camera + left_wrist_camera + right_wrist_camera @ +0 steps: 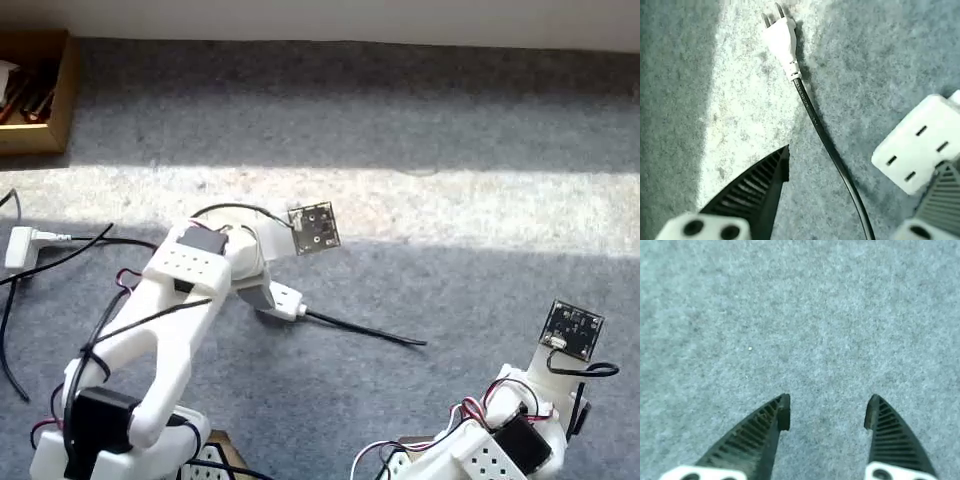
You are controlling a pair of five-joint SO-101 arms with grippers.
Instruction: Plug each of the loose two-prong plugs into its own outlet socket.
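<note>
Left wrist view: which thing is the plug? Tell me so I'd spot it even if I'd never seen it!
Start on the grey carpet, at the sunlit strip ahead of the left gripper. At its edge lies a white plug with a black cable trailing back toward the gripper. Unlike the white outlet block nearby, which has slots, it has two metal prongs.

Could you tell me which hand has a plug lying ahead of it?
The left hand: a white plug lies ahead of it, while the right hand faces bare carpet.
</note>
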